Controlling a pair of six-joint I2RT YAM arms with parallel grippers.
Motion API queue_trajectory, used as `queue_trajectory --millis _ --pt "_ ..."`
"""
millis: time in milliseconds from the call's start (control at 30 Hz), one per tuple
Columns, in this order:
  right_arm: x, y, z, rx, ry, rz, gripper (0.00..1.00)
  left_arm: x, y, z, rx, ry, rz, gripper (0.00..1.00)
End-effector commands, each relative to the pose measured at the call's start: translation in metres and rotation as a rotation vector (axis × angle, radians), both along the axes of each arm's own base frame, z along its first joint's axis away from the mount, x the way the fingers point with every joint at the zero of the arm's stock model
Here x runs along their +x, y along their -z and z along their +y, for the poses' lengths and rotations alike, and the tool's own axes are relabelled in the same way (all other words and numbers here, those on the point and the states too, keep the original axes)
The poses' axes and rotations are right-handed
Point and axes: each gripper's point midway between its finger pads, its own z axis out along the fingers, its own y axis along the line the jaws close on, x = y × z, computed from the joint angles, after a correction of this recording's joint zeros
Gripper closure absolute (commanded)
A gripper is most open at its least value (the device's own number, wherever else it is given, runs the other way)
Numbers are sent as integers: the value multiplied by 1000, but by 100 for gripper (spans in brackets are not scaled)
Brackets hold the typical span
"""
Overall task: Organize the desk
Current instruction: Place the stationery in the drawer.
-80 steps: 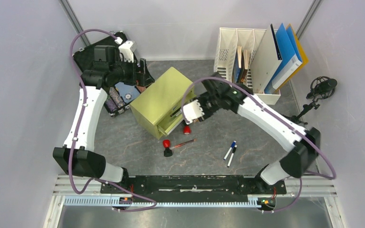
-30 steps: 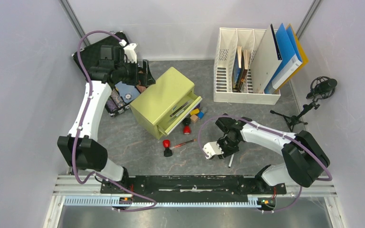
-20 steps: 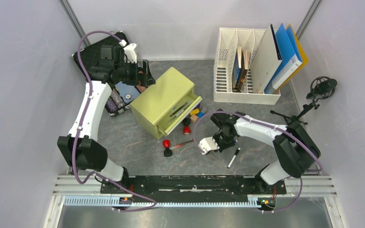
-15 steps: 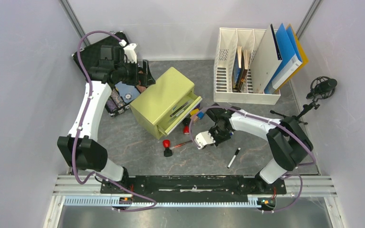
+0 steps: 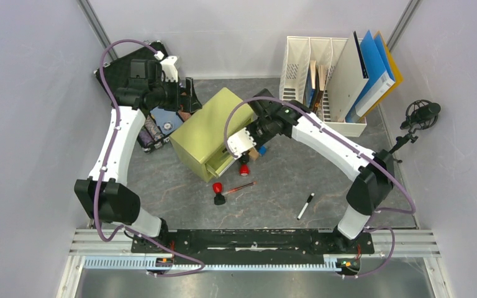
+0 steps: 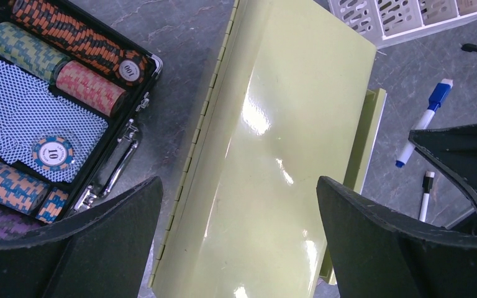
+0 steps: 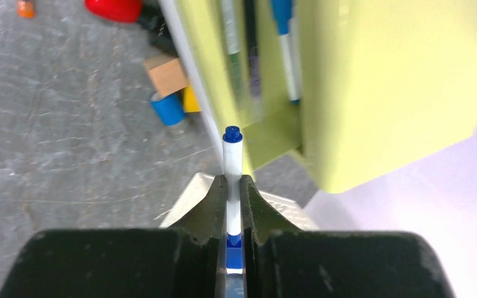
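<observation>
Right gripper (image 7: 228, 186) is clamped on a white, blue-capped marker (image 7: 231, 155) pointed to twelve o'clock; an open yellow-green drawer (image 7: 273, 133) is sighted at one o'clock.

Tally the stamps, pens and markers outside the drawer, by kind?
Red-topped stamps: 2
Red pen: 1
Markers: 2, black on the desk, blue marker in the right gripper
Total: 5

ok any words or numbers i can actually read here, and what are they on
"10": flat chip lying on the blue cards.
"100": end chip of the orange-black stack, seen sideways.
blue marker: no print legible.
Nothing else is readable.
</observation>
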Motion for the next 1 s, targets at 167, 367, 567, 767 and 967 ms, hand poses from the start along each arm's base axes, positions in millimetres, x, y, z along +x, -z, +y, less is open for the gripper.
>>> queue_trajectory --millis 167,367,567,767,967 --pt "5 -19 55 7 -114 -59 100 -1 -21 5 9 -6 -89 0" --pt "-4 -9 83 16 -156 -59 91 -5 -22 9 17 -23 -105 0" --pt "-7 -10 86 40 -133 -78 54 -7 -19 8 11 -24 -107 0" --pt "-7 -28 73 74 -80 -136 45 -7 -18 8 9 -21 -107 0" --pt "-15 -29 37 77 9 -116 44 -9 -19 8 13 -15 -112 0"
